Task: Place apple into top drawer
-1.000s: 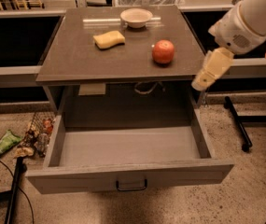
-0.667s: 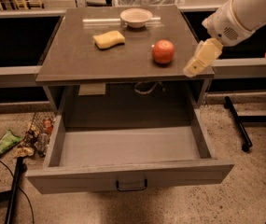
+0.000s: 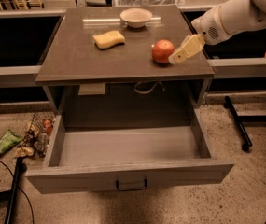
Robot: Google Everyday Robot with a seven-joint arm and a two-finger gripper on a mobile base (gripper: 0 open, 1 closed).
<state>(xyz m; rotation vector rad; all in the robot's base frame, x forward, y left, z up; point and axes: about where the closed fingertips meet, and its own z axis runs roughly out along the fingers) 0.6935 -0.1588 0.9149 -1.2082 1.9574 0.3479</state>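
The red-orange apple (image 3: 163, 51) sits on the grey tabletop (image 3: 76, 55), toward its right front. My gripper (image 3: 180, 54) reaches in from the upper right on a white arm and is right beside the apple on its right, fingertips almost touching it. The top drawer (image 3: 128, 171) is pulled wide open below the tabletop, its inside bare, with a small dark handle (image 3: 131, 185) at the centre of its front.
A yellow sponge (image 3: 108, 39) lies left of the apple and a pale round bowl (image 3: 136, 17) stands at the back. Litter (image 3: 27, 139) lies on the floor at left. A dark stand leg (image 3: 237, 120) is on the floor at right.
My gripper has moved left and toward the back from beside the table's right edge to right next to the apple. The apple and drawer have not moved.
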